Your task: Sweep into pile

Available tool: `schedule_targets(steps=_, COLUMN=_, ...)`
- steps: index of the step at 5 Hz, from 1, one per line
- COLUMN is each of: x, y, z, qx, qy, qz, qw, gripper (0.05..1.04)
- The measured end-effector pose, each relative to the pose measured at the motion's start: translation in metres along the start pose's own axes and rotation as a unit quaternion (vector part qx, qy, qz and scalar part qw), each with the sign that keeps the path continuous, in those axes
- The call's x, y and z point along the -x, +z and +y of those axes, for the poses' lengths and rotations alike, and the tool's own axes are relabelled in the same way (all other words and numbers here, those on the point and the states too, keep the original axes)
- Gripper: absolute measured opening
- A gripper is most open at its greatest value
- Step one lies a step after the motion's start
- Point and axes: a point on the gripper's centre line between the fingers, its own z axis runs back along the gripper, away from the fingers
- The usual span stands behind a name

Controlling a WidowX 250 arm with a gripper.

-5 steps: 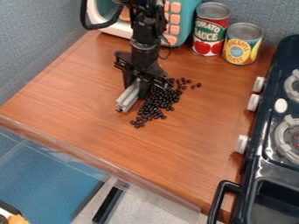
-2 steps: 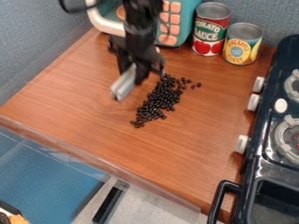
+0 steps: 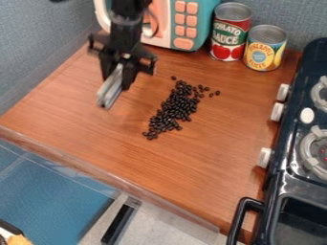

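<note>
Pincer [image 3: 117, 80] with bar [image 3: 110, 90] (lengthwise toward lower-left)

Beans [image 3: 171, 112] on the counter [image 3: 198, 165] — cans [image 3: 230, 36] behind, stove [image 3: 297, 189] right (microwave [image 3: 201, 29] left of the cans).

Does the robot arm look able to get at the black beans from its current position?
Probably yes: the gripper, holding a pale bar, hangs just left of the beans in the image, with nothing standing between them.

Counter [image 3: 191, 172] open on near side of beans [image 3: 172, 113]; microwave [image 3: 191, 21], cans [image 3: 231, 31] bar back, stove [image 3: 290, 170] one side.
</note>
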Motion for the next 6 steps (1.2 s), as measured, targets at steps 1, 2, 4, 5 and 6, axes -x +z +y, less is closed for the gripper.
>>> schedule_targets(steps=1, x=0.026, y=-0.017, z=0.017, qx=0.027, qy=0.089, qz=0.058, qw=0.9939, gripper=0.384)
schedule_targets(steps=2, x=0.052, y=-0.023, z=0.007, qx=0.051, qy=0.099, qz=0.094, qw=0.9894, gripper=0.384)
schedule_targets(steps=4, x=0.089, y=-0.028, z=-0.013, qx=0.091, qy=0.152, qz=0.12, qw=0.9768, gripper=0.384)
schedule_targets(steps=5, x=0.098, y=-0.033, z=-0.03, qx=0.085, qy=0.159, qz=0.107, qw=0.9778, gripper=0.384)
schedule_targets(steps=6, x=0.092, y=-0.036, z=-0.041, qx=0.097, qy=0.164, qz=0.101, qw=0.9765, gripper=0.384)
